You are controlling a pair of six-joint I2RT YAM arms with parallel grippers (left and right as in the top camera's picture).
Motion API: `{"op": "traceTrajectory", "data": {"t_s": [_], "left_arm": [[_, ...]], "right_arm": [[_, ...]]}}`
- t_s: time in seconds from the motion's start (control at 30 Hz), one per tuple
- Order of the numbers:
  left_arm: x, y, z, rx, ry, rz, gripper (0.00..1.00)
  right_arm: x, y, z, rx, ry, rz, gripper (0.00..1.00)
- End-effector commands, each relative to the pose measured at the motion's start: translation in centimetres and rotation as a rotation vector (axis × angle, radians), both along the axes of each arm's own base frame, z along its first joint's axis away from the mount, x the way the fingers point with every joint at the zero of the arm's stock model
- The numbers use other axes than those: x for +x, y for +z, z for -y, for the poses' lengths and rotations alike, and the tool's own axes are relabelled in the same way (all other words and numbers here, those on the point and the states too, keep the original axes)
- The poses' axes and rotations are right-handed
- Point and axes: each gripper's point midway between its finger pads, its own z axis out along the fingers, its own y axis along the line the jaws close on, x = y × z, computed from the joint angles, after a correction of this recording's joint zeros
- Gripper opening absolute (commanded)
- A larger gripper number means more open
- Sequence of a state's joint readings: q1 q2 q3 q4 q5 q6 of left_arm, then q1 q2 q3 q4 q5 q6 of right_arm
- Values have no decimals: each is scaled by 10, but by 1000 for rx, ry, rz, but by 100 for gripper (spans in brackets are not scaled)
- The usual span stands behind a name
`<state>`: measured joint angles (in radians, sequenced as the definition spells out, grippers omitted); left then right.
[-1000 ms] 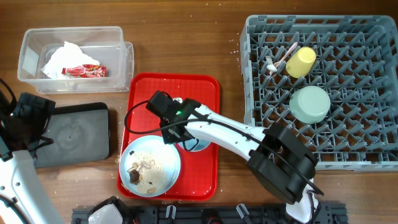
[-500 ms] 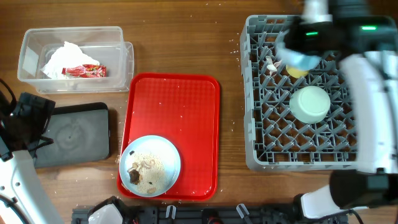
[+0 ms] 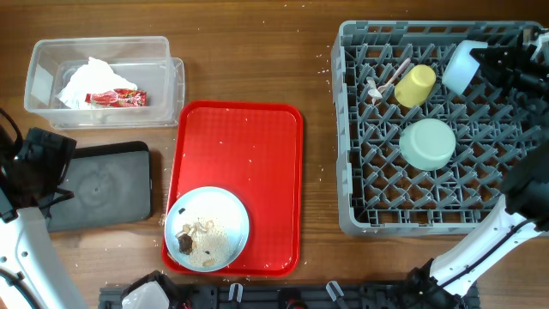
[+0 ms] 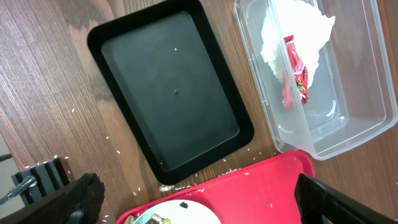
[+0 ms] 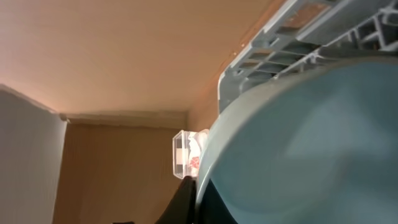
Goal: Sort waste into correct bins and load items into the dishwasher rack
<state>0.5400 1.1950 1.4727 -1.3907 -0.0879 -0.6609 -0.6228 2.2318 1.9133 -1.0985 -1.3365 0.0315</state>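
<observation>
My right gripper [image 3: 482,58] is shut on the rim of the light blue bowl [image 3: 457,67] and holds it tilted over the far right part of the grey dishwasher rack [image 3: 515,206]. The bowl [image 5: 298,143] fills the right wrist view, with a finger [image 5: 189,196] pinching its edge. The rack holds the yellow cup [image 3: 415,85], the mint green bowl [image 3: 428,143] upside down and the white fork [image 3: 388,79]. The light blue plate [image 3: 225,210] with crumbs and a dark lump [image 3: 184,243] sits on the red tray [image 3: 257,146]. My left gripper [image 4: 199,202] is open above the black tray.
The clear box [image 3: 51,60] at the far left holds white napkins [image 3: 90,79] and the red wrapper [image 3: 116,98]; it also shows in the left wrist view [image 4: 348,106]. The black tray [image 3: 107,184] lies empty beside it, and shows in the left wrist view [image 4: 171,93].
My right arm has carried the light blue bowl from the red tray across to the rack's far right corner. The left arm has not moved.
</observation>
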Motion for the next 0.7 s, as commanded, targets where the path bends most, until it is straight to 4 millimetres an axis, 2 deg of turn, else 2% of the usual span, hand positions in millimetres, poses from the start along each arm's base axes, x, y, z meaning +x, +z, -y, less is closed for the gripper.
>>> {"op": "traceTrajectory", "data": {"t_s": [0.0,0.07,0.13,0.23,0.37,0.43,0.5,0.6,0.63,0.67], "left_arm": [[-1,0,-3,3,14,-2,100],[-1,0,-3,3,14,-2,100],[-1,0,-3,3,14,-2,100],[-1,0,-3,3,14,-2,100],[-1,0,-3,3,14,-2,100],[-1,0,-3,3,14,-2,100],[-1,0,-3,3,14,-2,100],[-1,0,-3,3,14,-2,100],[-1,0,-3,3,14,-2,100],[-1,0,-3,3,14,-2,100]], "right_arm": [[-11,-31,23,-68,-82,-201,5],[-22,-32,35,-51,-112,-242,9],[-32,-30,50,-36,-149,-258,18],[-45,-26,64,-35,-182,-273,21],[-61,-13,86,-158,-283,-348,22],[-77,-6,102,-271,-418,-488,23],[-90,9,112,-354,-514,-544,30],[-114,59,119,-476,-679,-543,39],[-121,84,112,-500,-707,-489,45],[-124,101,105,-517,-718,-449,53]]}}
